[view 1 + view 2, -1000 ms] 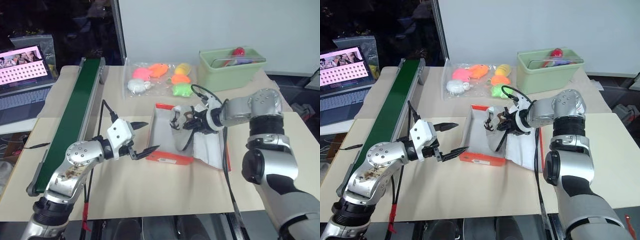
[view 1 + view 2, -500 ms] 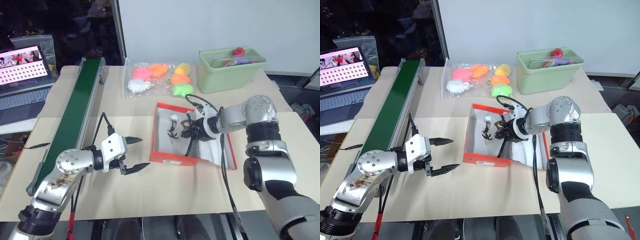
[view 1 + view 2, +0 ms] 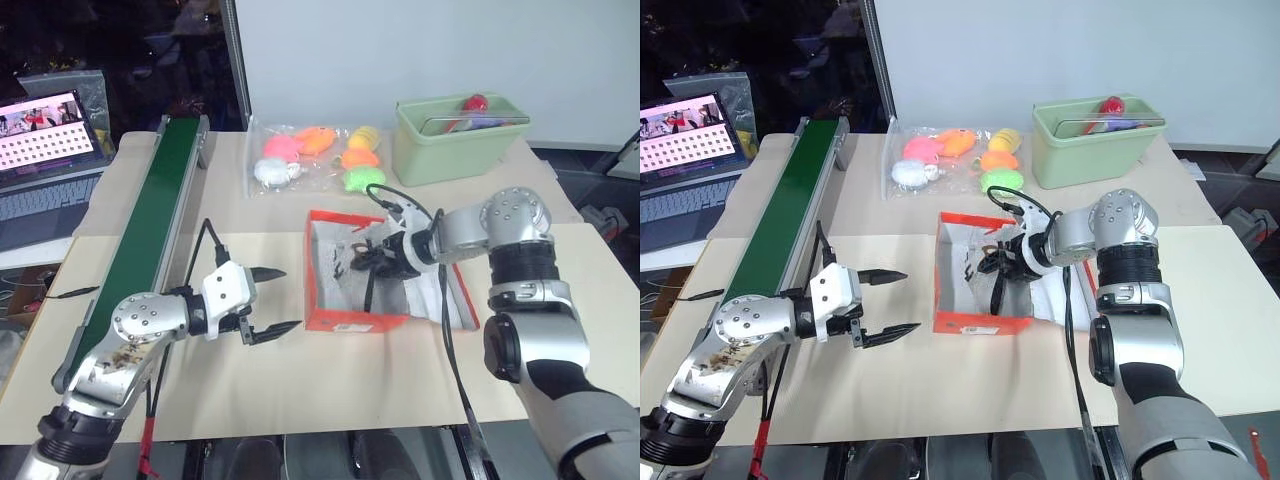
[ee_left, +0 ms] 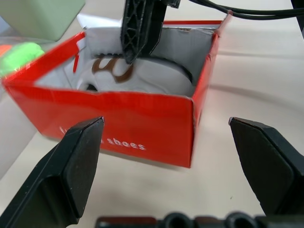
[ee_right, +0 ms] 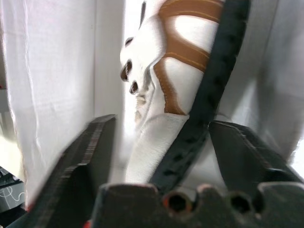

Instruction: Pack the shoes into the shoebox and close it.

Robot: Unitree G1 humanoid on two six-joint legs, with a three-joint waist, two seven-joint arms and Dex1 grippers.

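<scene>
Left eye view, shoebox: the red-orange shoebox (image 3: 352, 322) sits on the tabletop (image 3: 300, 380) near the centre, its white inside showing and its hinged lid (image 3: 448, 296) folded out flat at the box's 3 o'clock side.
Shoes: one white sneaker (image 4: 142, 78) with brown curved markings lies inside the shoebox, seen over the box's near red wall in the left wrist view; the right wrist view shows a sneaker (image 5: 175, 57) close up, white with tan bands and lace holes, against the white box wall. Whether both shoes are inside I cannot tell.
Right gripper: the right gripper (image 3: 372, 258) reaches down into the open box from its 3 o'clock side. Its jaws stand wide apart on either side of the sneaker in the right wrist view, with nothing clamped between them.
Left gripper: the left gripper (image 3: 272, 300) hovers over bare tabletop at the box's 9 o'clock, near the box but apart from it, pointing toward its red wall. Its jaws are spread wide and hold nothing.
Soft toys: pink, orange, yellow and green soft toys (image 3: 318, 157) in clear wrap lie at the box's 12 o'clock.
Green bin: a pale green bin (image 3: 460, 138) stands at about 1 o'clock from the box.
Conveyor: a dark green belt (image 3: 145, 230) runs along the tabletop's 9 o'clock edge, with a laptop (image 3: 45, 150) beyond it.
</scene>
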